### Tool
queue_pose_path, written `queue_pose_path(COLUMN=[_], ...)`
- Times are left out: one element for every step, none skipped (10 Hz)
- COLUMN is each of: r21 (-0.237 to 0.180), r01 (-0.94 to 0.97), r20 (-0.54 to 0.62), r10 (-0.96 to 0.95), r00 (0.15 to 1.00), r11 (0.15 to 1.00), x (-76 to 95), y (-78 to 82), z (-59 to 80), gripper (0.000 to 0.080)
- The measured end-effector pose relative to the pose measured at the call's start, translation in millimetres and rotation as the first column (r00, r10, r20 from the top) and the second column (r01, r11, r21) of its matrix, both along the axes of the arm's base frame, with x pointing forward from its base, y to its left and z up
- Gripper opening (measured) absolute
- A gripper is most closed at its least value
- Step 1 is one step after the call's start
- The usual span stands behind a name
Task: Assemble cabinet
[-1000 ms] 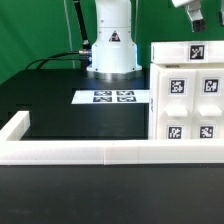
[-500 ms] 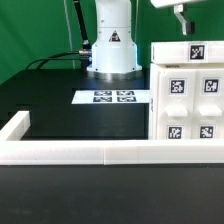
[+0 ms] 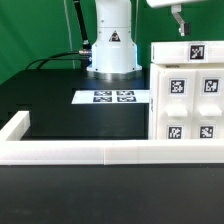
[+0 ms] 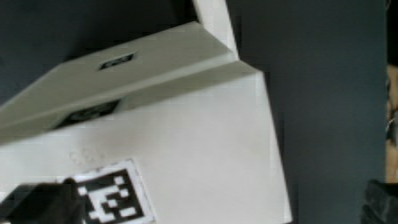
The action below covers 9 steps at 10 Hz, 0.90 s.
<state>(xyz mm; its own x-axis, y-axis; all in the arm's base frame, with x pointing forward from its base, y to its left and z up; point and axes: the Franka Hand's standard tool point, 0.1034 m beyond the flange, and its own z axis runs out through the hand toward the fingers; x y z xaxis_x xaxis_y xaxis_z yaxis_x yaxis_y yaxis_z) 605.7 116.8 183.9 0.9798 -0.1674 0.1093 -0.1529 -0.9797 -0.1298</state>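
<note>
— Status on the cabinet (image 3: pixel 188 92)?

— I see it standing on the desk (image 3: pixel 60 105) at the exterior view's right, tagged fronts facing the camera, snug against the white rail (image 3: pixel 80 152) (probably so it cannot slide).

— And the end effector (image 3: pixel 179 20)?

— I have it hanging above the cabinet's top, holding nothing I can see. Whether its fingers are parted, I cannot tell; only a sliver shows.

— Marker board (image 3: pixel 112 97)?

— Flat beside the cabinet.

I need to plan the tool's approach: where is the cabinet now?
The cabinet stands at the exterior view's right edge, beside the marker board, directly under the tool.
</note>
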Motion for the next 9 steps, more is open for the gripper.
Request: queue_pose_path(r21=[-0.035, -0.064, -0.087, -0.109, -0.140, -0.170, -0.187, -0.192, -0.202], r01=[-0.170, -0.318, -0.437, -0.536, -0.646, -0.729, -0.770, -0.792, -0.825], r20=[0.022, 0.044, 0.048, 0.047, 0.043, 0.029, 0.016, 0.012, 0.004], r10=[0.170, 0.321, 0.441, 0.543, 0.656, 0.743, 0.786, 0.808, 0.843], r00=[0.985, 0.946, 0.896, 0.839, 0.753, 0.669, 0.618, 0.589, 0.538], r11=[0.985, 0.946, 0.895, 0.837, 0.751, 0.663, 0.610, 0.580, 0.527], x=[1.0, 3.0, 3.4, 3.7, 4.8, 5.0, 4.7, 3.9, 4.0], y=[-1.5, -3.9, -5.9, -8.7, -11.9, -13.1, -13.9, -17.3, -18.9], z=[0.2, 0.4, 0.5, 0.4, 1.0, 0.9, 0.1, -1.6, -1.7], gripper=[0.0797, 0.0797, 0.0797, 0.0797, 0.0797, 0.0797, 0.0797, 0.0797, 0.0797])
